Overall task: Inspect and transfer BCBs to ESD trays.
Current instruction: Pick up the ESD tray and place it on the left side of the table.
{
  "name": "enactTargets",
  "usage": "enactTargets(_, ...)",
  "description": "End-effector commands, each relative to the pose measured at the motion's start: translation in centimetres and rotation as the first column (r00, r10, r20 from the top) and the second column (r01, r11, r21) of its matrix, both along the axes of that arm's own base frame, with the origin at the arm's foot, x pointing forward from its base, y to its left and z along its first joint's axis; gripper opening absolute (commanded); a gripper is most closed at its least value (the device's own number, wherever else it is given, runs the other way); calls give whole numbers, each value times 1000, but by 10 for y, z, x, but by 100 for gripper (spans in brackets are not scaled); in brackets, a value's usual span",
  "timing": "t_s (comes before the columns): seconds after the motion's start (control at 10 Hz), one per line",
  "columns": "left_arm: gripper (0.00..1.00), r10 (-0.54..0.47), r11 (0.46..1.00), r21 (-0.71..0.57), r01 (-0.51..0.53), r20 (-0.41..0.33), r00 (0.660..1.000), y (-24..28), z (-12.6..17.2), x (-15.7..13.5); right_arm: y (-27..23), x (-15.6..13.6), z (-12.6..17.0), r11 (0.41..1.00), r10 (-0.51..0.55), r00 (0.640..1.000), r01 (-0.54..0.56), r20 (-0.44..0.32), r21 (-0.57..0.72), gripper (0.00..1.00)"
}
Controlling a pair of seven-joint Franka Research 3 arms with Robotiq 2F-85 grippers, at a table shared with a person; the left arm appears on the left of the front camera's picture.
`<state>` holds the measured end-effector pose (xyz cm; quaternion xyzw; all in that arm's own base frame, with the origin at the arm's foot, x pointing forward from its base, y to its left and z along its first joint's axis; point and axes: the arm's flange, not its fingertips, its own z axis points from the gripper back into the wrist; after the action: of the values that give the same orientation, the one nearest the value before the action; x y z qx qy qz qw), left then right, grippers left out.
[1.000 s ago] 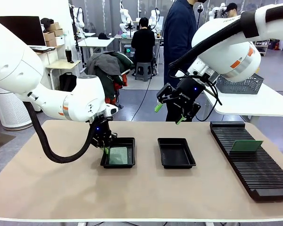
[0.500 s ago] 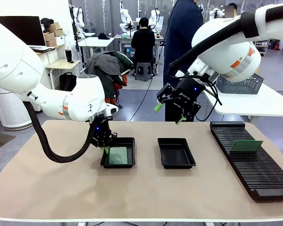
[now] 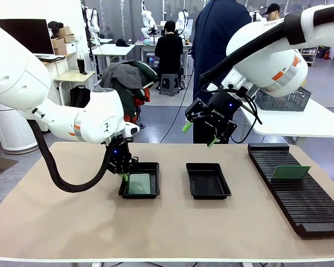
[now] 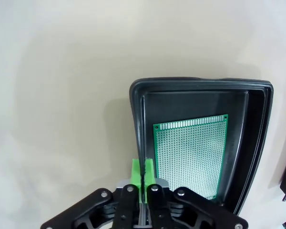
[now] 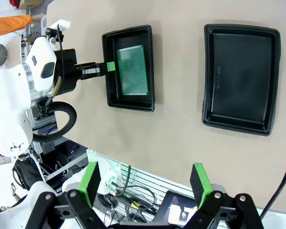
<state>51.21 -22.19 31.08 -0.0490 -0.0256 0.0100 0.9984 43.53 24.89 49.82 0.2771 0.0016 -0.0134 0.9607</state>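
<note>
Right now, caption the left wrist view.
Shut left gripper at the rim of the black tray; green board lies inside.

BCB (image 3: 139, 184) in left ESD tray (image 3: 139, 196)

left claw (image 3: 125, 177) blocking left tray (image 3: 148, 167) edge, right tray (image 3: 207, 181) unobstructed
</note>
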Motion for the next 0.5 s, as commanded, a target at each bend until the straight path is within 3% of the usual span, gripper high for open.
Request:
enactTargets(0.0, 0, 1, 1000, 0, -1, 1, 1000, 0, -1, 0, 3, 3, 0, 1000, -9, 1000, 9, -3, -13, 100)
enactTargets(0.4, 3, -30, 994, -108, 32, 22, 999, 23, 4, -9, 3, 3, 0, 1000, -9, 1000, 9, -3, -13, 100)
